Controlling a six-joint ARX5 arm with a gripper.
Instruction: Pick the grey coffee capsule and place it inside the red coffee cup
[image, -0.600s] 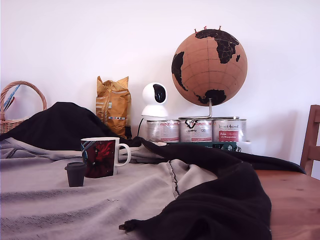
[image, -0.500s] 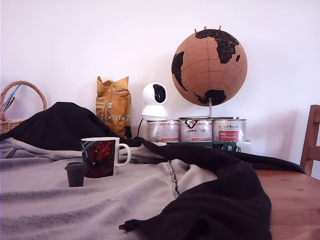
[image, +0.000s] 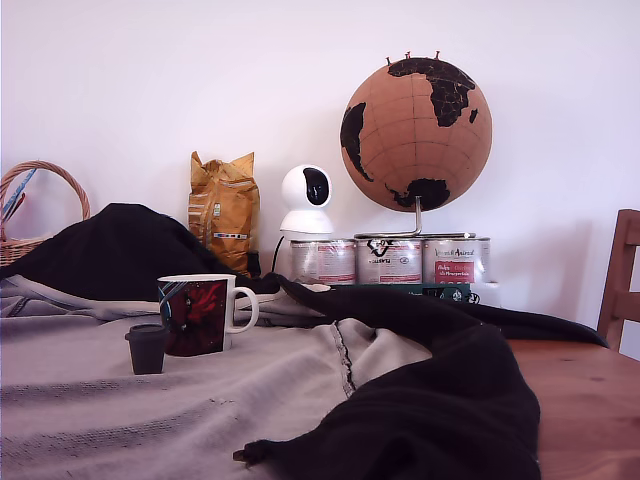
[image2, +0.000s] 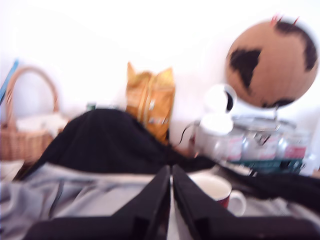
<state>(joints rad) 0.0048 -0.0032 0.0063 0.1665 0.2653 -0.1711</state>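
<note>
Your gripper (image2: 171, 172) has its fingers pressed together, holding nothing, raised above the grey cloth (image: 150, 410). The grey coffee capsule (image: 147, 348) stands upright on that cloth, just beside the red coffee cup (image: 197, 315), on the exterior view's left (the wrist view is blurred and misses it). Descend closed and you'll likely knock the capsule over; soft folds may tip it too.
</note>
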